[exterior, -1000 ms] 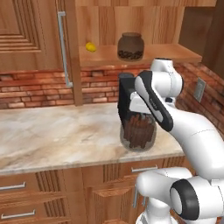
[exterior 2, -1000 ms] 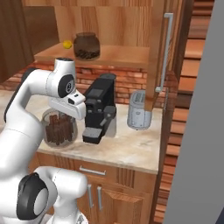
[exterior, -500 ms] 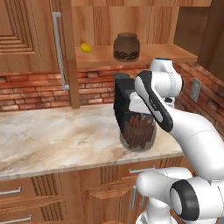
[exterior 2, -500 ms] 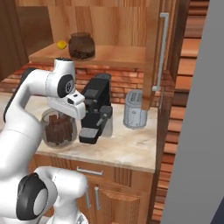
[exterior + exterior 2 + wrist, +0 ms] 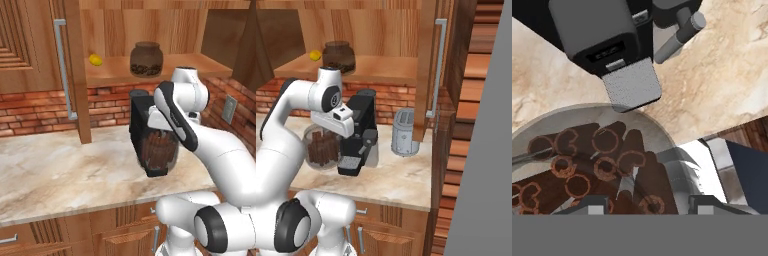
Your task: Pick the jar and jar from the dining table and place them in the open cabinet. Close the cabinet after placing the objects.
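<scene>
My gripper point(image 5: 647, 202) is shut on the jar of upright brown sticks point(image 5: 159, 148) point(image 5: 321, 148) point(image 5: 602, 155), holding it just above the marbled counter point(image 5: 60, 170), right in front of a black coffee machine point(image 5: 359, 131). The other jar point(image 5: 146, 59) point(image 5: 338, 55), with dark bean-like bits, stands on the shelf point(image 5: 112, 71) of the open wooden cabinet above. One cabinet door point(image 5: 70, 75) hangs open at the left in the left base view, the other point(image 5: 427, 75) at the right in the right base view. The dining table is out of view.
A small yellow fruit point(image 5: 95, 60) point(image 5: 315, 54) lies on the shelf left of the bean jar. A silver toaster point(image 5: 403, 139) stands right of the coffee machine point(image 5: 597, 35). A brick wall point(image 5: 30, 112) backs the counter. Wooden drawers point(image 5: 60, 235) sit below it.
The kitchen has slid slightly to the left in view while my arm has stayed in place, so my base has moved. The jar of sticks stays in my grip in front of the coffee machine.
</scene>
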Available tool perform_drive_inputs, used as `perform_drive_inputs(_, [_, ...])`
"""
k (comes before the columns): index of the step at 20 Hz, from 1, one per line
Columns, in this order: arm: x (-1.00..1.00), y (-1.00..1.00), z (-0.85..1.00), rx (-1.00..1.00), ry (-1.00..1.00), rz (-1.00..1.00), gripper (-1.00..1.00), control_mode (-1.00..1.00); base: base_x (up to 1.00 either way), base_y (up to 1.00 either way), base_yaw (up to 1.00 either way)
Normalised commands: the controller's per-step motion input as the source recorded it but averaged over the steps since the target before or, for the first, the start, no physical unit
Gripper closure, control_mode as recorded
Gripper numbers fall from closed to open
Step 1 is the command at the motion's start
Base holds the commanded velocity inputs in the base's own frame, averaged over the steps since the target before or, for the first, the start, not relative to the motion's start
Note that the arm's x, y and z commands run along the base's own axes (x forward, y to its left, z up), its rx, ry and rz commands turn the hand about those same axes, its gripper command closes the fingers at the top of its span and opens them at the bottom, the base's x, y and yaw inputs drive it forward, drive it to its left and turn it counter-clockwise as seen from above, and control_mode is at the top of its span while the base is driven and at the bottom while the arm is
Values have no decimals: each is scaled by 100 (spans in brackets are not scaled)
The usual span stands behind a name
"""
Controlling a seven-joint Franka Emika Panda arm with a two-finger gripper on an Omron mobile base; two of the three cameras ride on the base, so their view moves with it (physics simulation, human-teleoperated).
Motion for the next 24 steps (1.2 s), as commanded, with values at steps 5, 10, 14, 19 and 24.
perform_drive_inputs(5, [0,0,0,0,0,0,100,100,1,0,0])
perform_drive_inputs(10, [0,0,0,0,0,0,100,100,0,0,0])
perform_drive_inputs(14, [0,0,0,0,0,0,100,100,0,0,0])
perform_drive_inputs(19, [0,0,18,0,-4,0,100,-100,0,0,0])
perform_drive_inputs(24, [0,-14,41,0,-15,4,100,-100,0,0,0])
